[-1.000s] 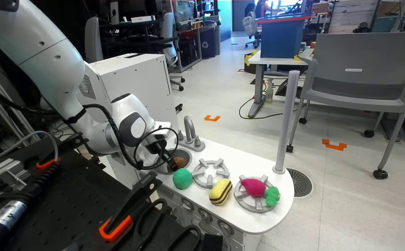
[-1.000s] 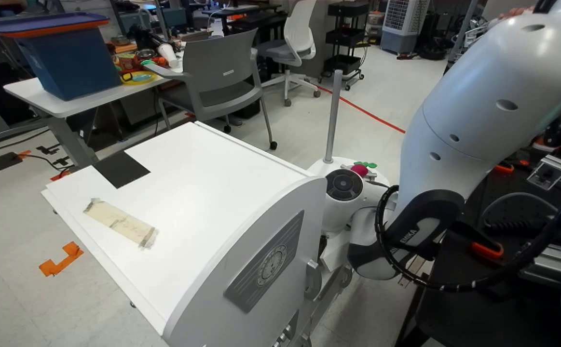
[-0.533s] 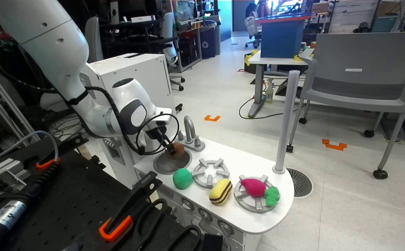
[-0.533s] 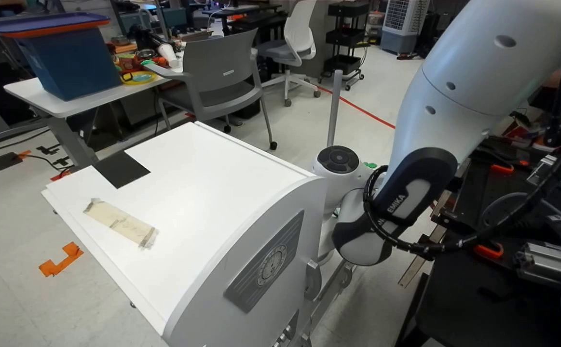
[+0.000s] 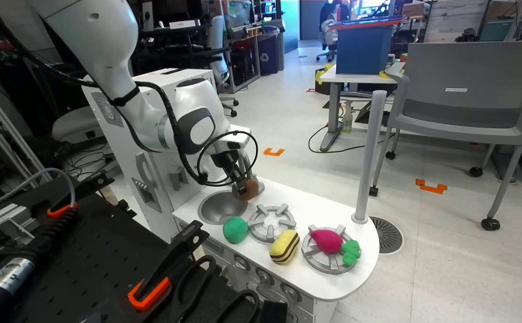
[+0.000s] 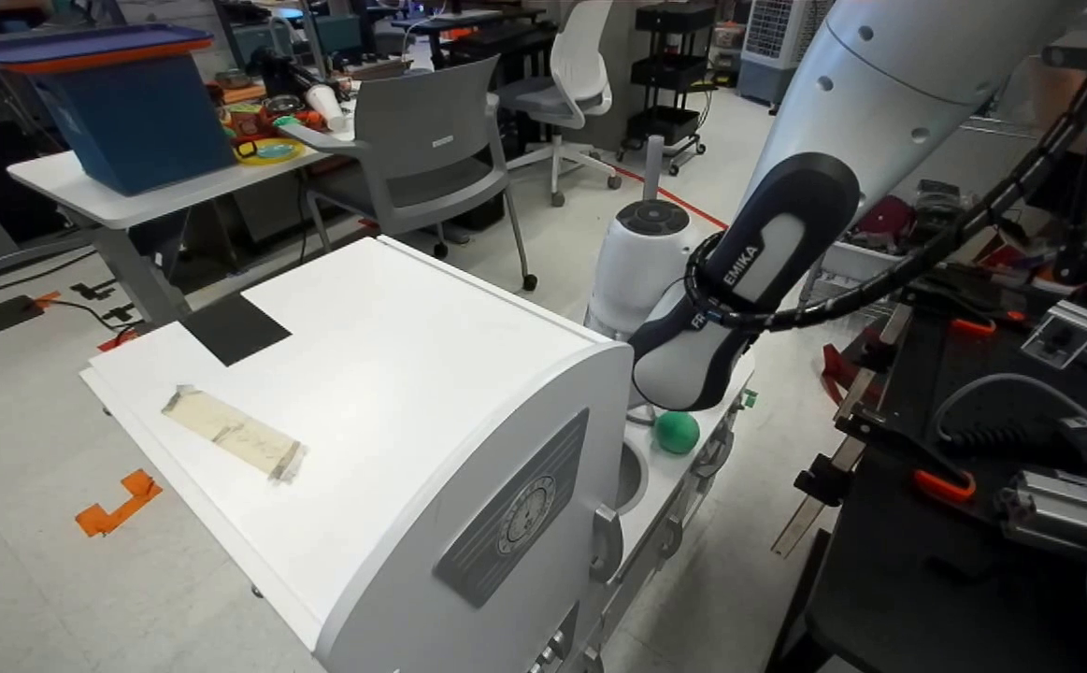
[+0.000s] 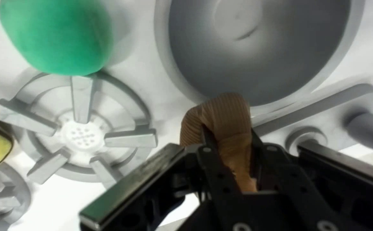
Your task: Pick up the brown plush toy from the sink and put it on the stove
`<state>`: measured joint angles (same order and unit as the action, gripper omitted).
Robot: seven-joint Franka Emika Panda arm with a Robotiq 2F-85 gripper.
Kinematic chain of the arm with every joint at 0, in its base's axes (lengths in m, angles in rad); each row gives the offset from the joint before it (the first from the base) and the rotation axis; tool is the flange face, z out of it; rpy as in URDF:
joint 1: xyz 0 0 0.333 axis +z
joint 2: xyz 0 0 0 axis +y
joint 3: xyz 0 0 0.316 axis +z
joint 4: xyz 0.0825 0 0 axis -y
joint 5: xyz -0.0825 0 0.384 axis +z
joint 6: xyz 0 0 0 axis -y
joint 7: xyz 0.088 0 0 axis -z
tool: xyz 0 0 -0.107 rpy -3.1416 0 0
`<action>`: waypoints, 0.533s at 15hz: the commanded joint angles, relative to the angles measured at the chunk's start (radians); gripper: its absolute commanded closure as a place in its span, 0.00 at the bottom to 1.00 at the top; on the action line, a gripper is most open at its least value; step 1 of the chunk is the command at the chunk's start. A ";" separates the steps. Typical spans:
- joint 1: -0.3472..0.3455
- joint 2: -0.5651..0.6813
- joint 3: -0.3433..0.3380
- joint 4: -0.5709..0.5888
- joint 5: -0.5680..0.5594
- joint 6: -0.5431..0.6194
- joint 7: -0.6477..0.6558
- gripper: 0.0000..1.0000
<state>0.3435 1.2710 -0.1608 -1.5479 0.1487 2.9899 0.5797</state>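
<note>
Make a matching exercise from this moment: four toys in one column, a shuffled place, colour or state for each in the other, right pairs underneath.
Column 1
1. brown plush toy
2. green round toy
3. yellow toy
4. pink toy

Column 2
A. lies on a burner
B. bears dark stripes
C. is held in the gripper
D. sits beside the sink

Pairs: 1-C, 2-D, 3-B, 4-A

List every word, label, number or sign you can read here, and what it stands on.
"EMIKA": on the robot arm, in an exterior view.
"FR": on the same arm, beside the cable.
Recycling sign: on the dark bin, in an exterior view.
Too small or blurred to read: chair label, kitchen dial, silver label on the black tube.
</note>
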 commanded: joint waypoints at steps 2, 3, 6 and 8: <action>-0.039 -0.080 -0.025 -0.060 0.022 -0.117 -0.017 0.94; -0.042 -0.084 -0.037 -0.067 0.019 -0.128 -0.011 0.94; -0.045 -0.079 -0.080 -0.073 0.012 -0.130 0.009 0.94; -0.037 -0.059 -0.111 -0.064 0.010 -0.132 0.028 0.94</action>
<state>0.2932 1.2179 -0.2360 -1.5990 0.1488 2.8813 0.5856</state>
